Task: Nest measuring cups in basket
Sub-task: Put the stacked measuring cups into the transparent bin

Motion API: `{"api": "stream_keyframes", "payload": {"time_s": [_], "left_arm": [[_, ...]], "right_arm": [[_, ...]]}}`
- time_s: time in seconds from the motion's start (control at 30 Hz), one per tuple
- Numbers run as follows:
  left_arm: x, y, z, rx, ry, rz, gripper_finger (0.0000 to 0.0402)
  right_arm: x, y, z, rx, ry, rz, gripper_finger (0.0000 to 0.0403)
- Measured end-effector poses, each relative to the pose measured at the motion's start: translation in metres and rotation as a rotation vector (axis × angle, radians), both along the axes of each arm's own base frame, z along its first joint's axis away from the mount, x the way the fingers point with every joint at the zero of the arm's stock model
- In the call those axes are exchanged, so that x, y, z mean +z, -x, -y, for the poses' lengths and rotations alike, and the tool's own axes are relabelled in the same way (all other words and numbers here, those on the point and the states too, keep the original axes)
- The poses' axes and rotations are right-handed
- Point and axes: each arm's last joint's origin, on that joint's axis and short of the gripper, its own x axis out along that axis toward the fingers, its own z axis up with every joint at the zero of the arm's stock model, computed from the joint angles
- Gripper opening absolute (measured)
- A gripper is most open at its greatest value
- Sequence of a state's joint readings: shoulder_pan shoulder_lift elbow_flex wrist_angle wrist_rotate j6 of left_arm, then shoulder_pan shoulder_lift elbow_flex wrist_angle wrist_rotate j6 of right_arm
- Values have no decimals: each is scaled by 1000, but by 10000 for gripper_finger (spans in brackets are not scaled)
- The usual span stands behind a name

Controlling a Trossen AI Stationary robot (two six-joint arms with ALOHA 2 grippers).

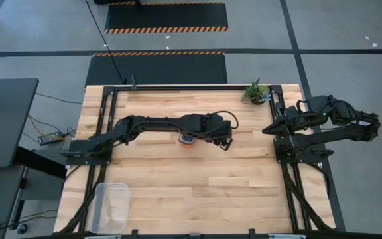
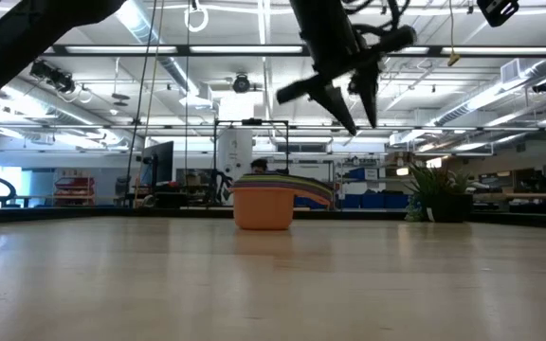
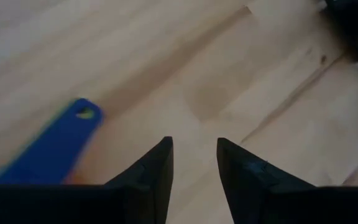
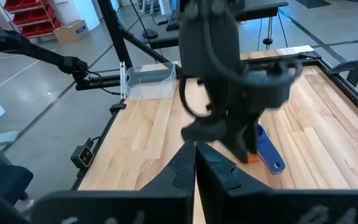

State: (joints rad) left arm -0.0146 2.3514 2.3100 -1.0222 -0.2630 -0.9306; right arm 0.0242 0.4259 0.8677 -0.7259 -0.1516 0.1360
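The measuring cups (image 1: 186, 140) stand nested in one stack near the table's middle. In the low view an orange cup (image 2: 263, 209) forms the stack's base on the wood, with coloured handles (image 2: 306, 190) fanned out to one side. A blue handle (image 3: 53, 149) shows in the left wrist view and the same blue handle (image 4: 268, 152) in the right wrist view. My left gripper (image 1: 225, 141) hangs open above the table just right of the stack, clear of it (image 2: 354, 112), fingers pointing down. The clear basket (image 1: 100, 207) sits at the table's near left corner. My right gripper (image 4: 194, 167) waits shut at the table's right side.
A small potted plant (image 1: 256, 93) stands at the far right corner of the table. Black frame rails (image 1: 282, 166) run along the table's edges. Bare wood lies between the cup stack and the basket (image 4: 151, 81).
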Motion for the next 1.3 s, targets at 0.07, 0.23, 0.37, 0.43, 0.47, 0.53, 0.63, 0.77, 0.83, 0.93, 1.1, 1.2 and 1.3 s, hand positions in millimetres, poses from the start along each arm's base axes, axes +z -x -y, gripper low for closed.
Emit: {"api": "stream_keyframes", "payload": {"time_s": [0.07,0.23,0.37,0.43,0.47,0.53,0.63,0.77,0.83,0.93,1.1,1.2,1.3], "left_arm": [[-10,-4,1,-17,31,-12,131],[-18,-7,4,12,15,-10,131],[-17,-7,12,37,-85,-8,131],[-17,-5,20,54,-94,-17,131],[-18,-3,24,61,-92,-29,131],[-20,2,33,91,-79,-59,131],[-22,8,44,150,-61,-86,131],[-22,13,54,168,-125,-111,131],[-23,15,55,165,-134,-131,131],[-24,18,54,164,-138,-161,131],[-25,23,53,196,-131,-198,152],[-25,25,54,206,-127,-219,178],[-26,27,53,231,-134,-230,203]], "right_arm": [[0,0,0,0,0,-1,17],[0,0,0,0,0,0,17],[0,0,0,0,0,-1,17],[0,0,0,0,0,0,17],[0,0,0,0,0,-1,17],[0,0,0,0,0,0,17],[0,0,0,0,0,0,17],[0,0,0,0,0,0,17],[0,0,0,0,0,0,17],[0,0,0,0,0,0,17],[0,0,0,0,0,-1,17],[0,0,0,0,0,0,17],[0,0,0,0,0,0,17]]}}
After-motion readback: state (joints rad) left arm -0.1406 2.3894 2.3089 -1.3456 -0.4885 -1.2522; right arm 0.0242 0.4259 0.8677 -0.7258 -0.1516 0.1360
